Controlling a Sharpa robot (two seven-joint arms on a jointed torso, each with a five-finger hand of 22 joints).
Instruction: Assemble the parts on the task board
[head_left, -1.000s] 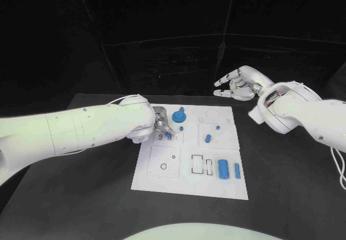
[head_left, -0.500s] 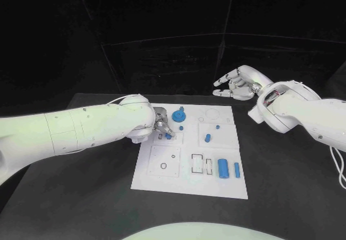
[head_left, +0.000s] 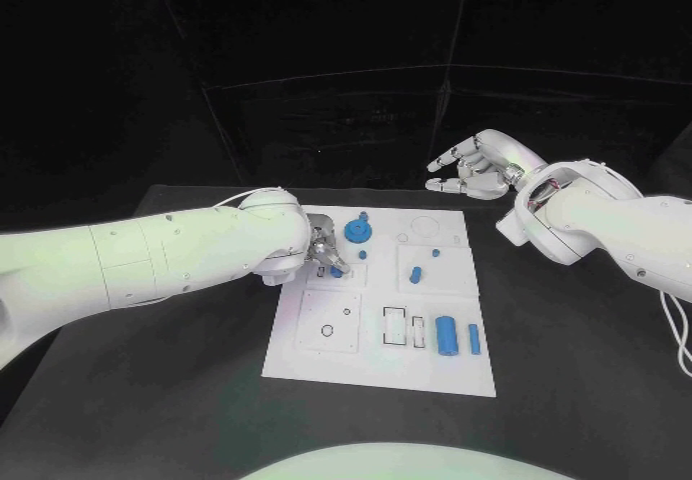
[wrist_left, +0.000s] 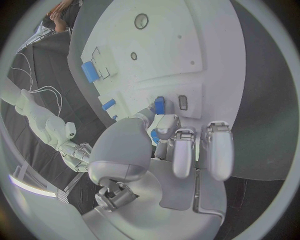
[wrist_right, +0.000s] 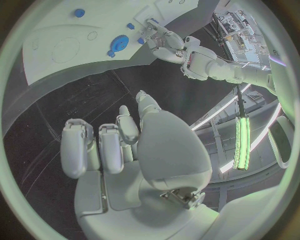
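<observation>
A small blue part (wrist_left: 159, 105) sits pinched in the left hand (head_left: 323, 248), low over a slot near the task board's (head_left: 378, 372) left edge — insertion looks underway. Next comes aligning it and pressing straight down. The right hand (head_left: 473, 166) hovers beyond the board's far edge over the black surface (head_left: 577, 380) — fingers curled, holding nothing.

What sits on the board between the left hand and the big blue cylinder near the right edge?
In the head view, between the left hand and the cylinder lie the white board and two rectangular slots, no parts.
</observation>
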